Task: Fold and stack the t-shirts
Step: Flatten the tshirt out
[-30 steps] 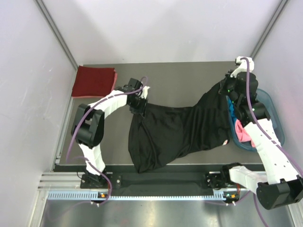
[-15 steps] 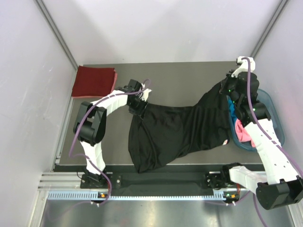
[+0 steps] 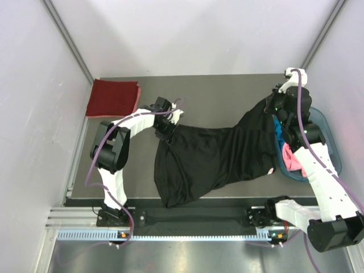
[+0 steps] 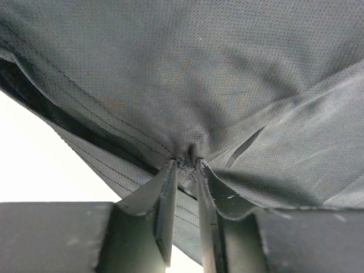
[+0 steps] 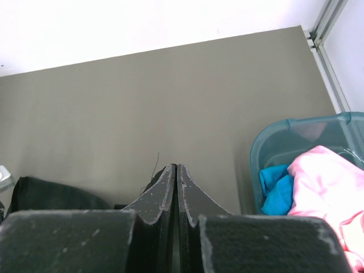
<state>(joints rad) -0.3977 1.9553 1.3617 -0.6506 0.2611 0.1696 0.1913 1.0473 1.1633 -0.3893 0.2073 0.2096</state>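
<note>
Black cloth takes up the middle of the scene: the black t-shirt (image 3: 210, 156) lies rumpled across the surface (image 3: 216, 96), strung between the two arms. Its right end is lifted toward the basket (image 5: 263, 152) and its lower part sags near the front edge.

The left fingers (image 4: 162, 210) are almost closed, with a small bunched fold of the black cloth nipped between their tips. The right fingers (image 5: 165, 193) are pressed fully together. From the wrist only a loose thread shows at their tips, but from above the shirt peaks up to them, so I judge they hold its edge.

Both holds look thin. If the arms pull apart to spread the shirt, the small pinch on the left could slip free and that side would drop in a heap. The right end hangs just left of the basket, so a sideways drag might catch the pink t-shirt (image 5: 324, 176) and tip it out. The low part could also slide off the front edge.

By count there are four shirts — one black, one dark red t-shirt (image 3: 112, 98) folded at the far left corner, one pink and one blue t-shirt (image 5: 276, 190) in the basket, though more may be hidden under them. There is one basket and two arms.
</note>
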